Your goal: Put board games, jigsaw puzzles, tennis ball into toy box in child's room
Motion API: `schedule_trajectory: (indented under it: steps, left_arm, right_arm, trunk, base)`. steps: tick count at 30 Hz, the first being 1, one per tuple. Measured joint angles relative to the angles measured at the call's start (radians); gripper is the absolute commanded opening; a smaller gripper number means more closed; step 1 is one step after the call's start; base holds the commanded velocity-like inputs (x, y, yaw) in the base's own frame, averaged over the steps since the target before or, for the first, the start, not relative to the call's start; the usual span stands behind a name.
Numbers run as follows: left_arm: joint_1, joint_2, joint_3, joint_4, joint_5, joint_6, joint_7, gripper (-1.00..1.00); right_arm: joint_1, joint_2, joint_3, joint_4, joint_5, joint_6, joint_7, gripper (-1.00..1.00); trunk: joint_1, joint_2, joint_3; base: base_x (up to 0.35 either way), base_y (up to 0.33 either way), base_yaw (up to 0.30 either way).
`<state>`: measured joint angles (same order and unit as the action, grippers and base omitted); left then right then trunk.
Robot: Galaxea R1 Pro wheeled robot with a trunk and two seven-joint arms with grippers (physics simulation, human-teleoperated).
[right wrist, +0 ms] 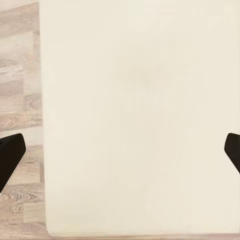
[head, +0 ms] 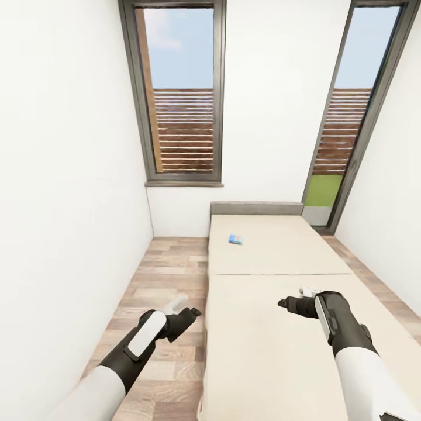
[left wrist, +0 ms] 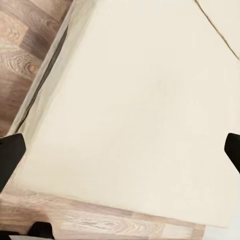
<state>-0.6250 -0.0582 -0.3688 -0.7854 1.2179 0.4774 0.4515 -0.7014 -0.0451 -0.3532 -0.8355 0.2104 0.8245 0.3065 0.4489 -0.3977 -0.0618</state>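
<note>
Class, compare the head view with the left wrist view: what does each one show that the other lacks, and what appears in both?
Head view alone: two windows, the grey headboard, a small blue board game lying on the far half of the bed, and both arms, the right claw over the mattress.

Left wrist view alone: a close look down past its dark fingertips, set wide apart.

Both: the cream bed, the wooden floor and the left claw.

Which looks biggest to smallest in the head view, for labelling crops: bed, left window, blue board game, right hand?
1. Bed, largest.
2. Left window, though it stands farther off, so the order with the bed is unsure.
3. Right hand, enlarged by nearness.
4. Blue board game, smallest, lying far up the bed.
</note>
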Motion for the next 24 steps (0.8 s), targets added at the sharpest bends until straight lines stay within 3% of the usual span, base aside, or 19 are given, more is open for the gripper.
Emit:
schedule_trajectory:
  steps: [24]
  left_arm:
    - [0.0,-0.002,-0.001,0.0,-0.005,0.0,-0.034,1.0]
  right_arm:
    - [0.0,-0.002,0.0,-0.001,-0.001,0.001,0.001,1.0]
  trunk:
    - [0.0,0.0,0.0]
  base:
    - [0.232,0.266,-0.004]
